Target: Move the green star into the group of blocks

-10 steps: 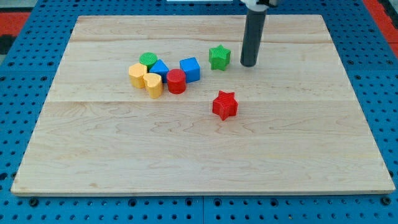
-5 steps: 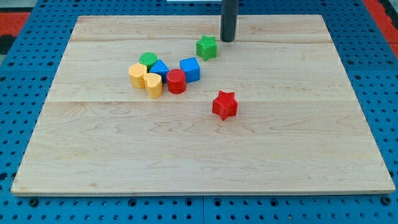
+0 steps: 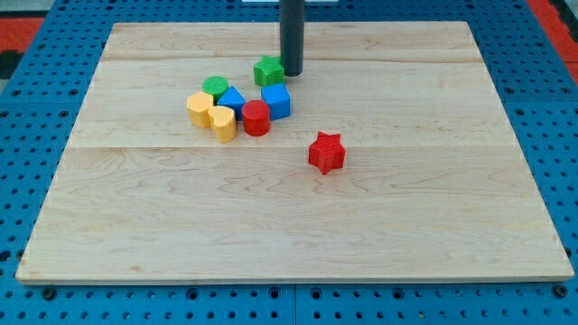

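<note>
The green star [image 3: 267,70] lies on the wooden board just above the blue cube [image 3: 276,100], a small gap apart. My tip [image 3: 291,73] stands right against the star's right side. The group sits to the lower left: a green round block [image 3: 215,87], a blue block [image 3: 232,98], a red cylinder [image 3: 256,117], a yellow hexagon-like block [image 3: 200,107] and a yellow heart-like block [image 3: 221,123].
A red star [image 3: 326,152] lies alone to the lower right of the group. The wooden board [image 3: 452,208] rests on a blue pegboard surface [image 3: 560,135].
My tip has moved left, staying on the green star's right side. The star has slid left and slightly up, now above the blue cube.
</note>
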You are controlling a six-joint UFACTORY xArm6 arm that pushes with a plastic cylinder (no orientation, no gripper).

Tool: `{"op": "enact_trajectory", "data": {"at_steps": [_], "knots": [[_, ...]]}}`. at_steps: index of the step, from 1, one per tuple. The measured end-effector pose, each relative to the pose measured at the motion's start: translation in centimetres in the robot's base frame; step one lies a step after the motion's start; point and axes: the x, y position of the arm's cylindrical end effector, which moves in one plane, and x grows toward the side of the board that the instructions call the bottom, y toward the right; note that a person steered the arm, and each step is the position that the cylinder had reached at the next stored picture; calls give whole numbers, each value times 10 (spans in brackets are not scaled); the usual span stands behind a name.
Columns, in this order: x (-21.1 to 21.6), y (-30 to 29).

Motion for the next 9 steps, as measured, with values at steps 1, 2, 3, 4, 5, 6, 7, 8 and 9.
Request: {"op": "enact_trajectory", "data": {"at_steps": [1, 2, 3, 4, 5, 6, 7, 8, 9], "knots": [[-25, -2], [-20, -10], [-10, -18], [-10, -31], [-6, -31], [-6, -31], [-11, -2], [-15, 82], [23, 141]]}}
